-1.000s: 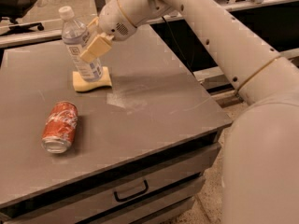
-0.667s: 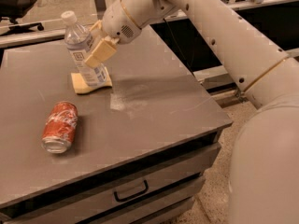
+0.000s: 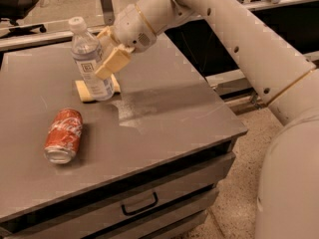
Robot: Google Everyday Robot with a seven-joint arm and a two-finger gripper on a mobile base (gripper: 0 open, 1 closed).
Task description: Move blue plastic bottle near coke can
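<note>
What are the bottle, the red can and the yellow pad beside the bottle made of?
The blue plastic bottle, held by the gripper over the far side of the table, looks like thin clear plastic: bluish, see-through, glossy, with a white label. The coke can looks like painted metal, probably aluminium, given its bare silver end. The yellow pad seems matte sponge or foam.

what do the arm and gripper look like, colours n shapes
The arm is smooth, rounded off-white tubing with thin tan bands at the joints and small dark holes. The gripper, at the blue plastic bottle over the table's back left, has flat tan fingers.
</note>
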